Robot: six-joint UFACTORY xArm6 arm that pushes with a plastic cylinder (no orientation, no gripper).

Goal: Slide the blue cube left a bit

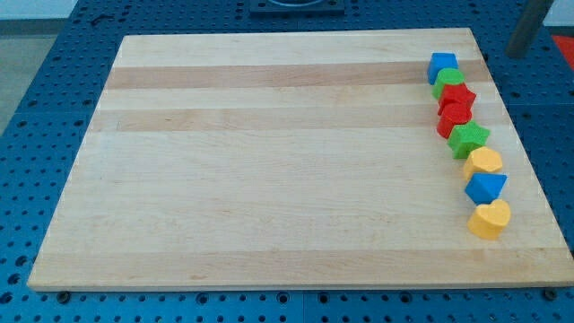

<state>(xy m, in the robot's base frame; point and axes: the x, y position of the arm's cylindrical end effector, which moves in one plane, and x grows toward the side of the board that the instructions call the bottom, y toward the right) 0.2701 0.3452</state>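
Observation:
A blue cube [441, 65] sits at the top of a column of blocks near the board's right edge. Below it, touching in a chain, are a green block [448, 82], a red star-like block [459, 96], a second red block [453, 117], a green star-like block [469, 139], a yellow block [484, 161], a second, angular blue block [486, 187] and a yellow heart [491, 218]. My tip [517, 54] is the lower end of a dark rod at the view's top right, off the board, to the right of the blue cube and apart from it.
The light wooden board [269, 179] lies on a blue perforated table [54, 90]. A dark base [296, 5] shows at the view's top centre.

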